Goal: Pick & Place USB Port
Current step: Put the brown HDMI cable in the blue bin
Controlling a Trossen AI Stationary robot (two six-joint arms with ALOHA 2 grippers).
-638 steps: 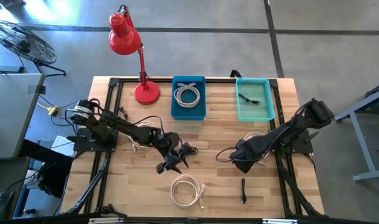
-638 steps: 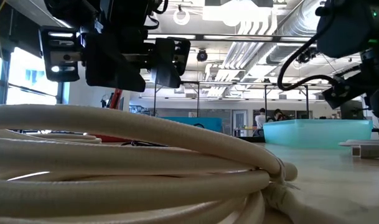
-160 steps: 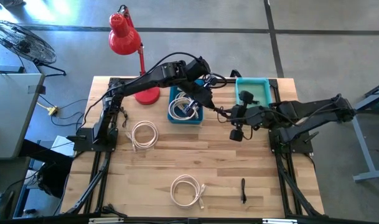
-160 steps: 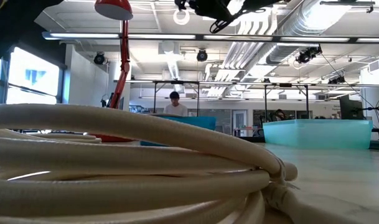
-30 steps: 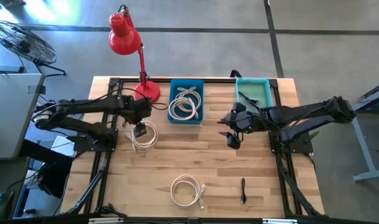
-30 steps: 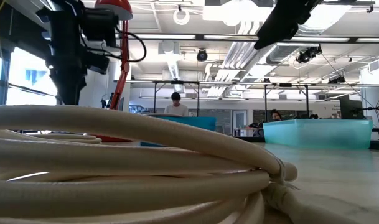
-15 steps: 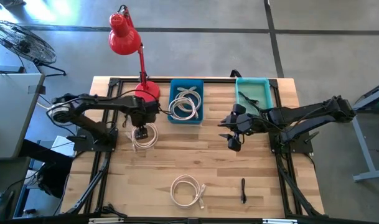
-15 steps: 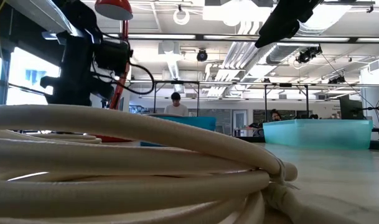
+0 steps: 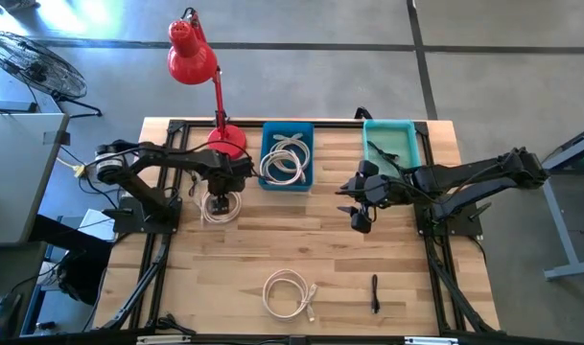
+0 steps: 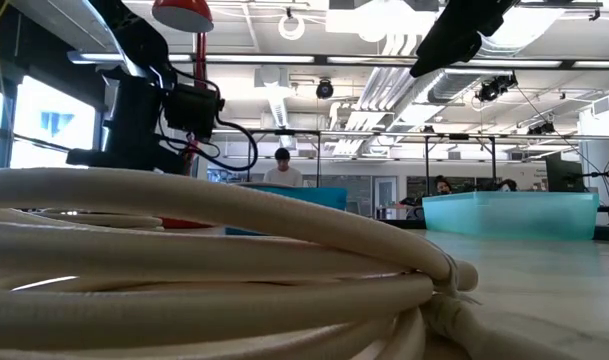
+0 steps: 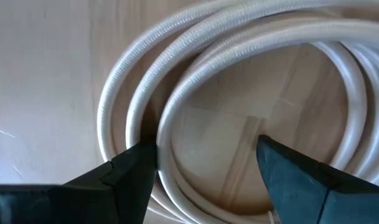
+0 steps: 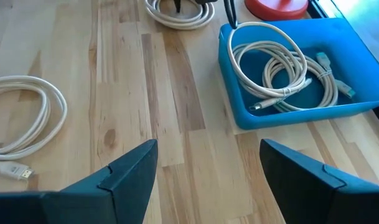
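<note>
left gripper (image 9: pixel 218 203) spread over white cable coil (image 9: pixel 221 207), centre-left | right gripper (image 9: pixel 361 217) spread, empty, centre-right | risk: jaws straddle one loop only, coil unravels on lifting

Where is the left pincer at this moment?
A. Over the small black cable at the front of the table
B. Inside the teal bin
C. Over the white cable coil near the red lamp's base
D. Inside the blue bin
C: the high view shows the left pincer right above the white cable coil in front of the red lamp, and its wrist view shows open fingers straddling the coil's strands.
</note>
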